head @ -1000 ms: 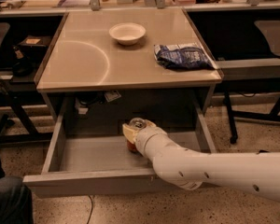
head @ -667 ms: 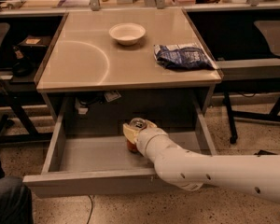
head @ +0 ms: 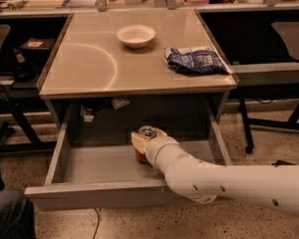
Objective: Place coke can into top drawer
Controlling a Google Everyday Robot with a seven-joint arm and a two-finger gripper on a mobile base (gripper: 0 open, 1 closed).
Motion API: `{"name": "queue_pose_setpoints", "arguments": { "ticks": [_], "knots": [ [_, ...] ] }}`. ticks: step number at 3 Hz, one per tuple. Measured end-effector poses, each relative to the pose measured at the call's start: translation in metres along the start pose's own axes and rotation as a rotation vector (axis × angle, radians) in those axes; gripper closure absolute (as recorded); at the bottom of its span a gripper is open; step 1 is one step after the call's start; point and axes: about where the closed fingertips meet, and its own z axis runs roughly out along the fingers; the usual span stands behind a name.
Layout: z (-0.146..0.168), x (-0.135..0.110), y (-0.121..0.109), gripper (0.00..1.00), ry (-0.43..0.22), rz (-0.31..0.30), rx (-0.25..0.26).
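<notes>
The top drawer [head: 97,166] is pulled wide open under the desk, showing its plain grey floor. The coke can [head: 141,156] stands upright inside it, right of the middle, with its silver top and a strip of red side showing. My gripper [head: 145,140] reaches in from the lower right on its white arm. Its cream fingers [head: 137,140] wrap the upper part of the can and hide most of it. The can's base looks to be on or just above the drawer floor.
A white bowl [head: 135,35] and a blue crinkled bag [head: 194,60] lie on the desk top [head: 89,63]. The drawer's front panel [head: 94,195] juts toward me. Chair legs [head: 249,133] stand at the right, and dark furniture at the left.
</notes>
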Motion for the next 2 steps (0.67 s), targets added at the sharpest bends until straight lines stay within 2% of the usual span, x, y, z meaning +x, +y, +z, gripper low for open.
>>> {"name": "queue_pose_setpoints", "arguments": {
  "ticks": [2],
  "knots": [
    [0.0,0.0,0.0,0.11,0.0,0.0,0.0]
  ]
}}
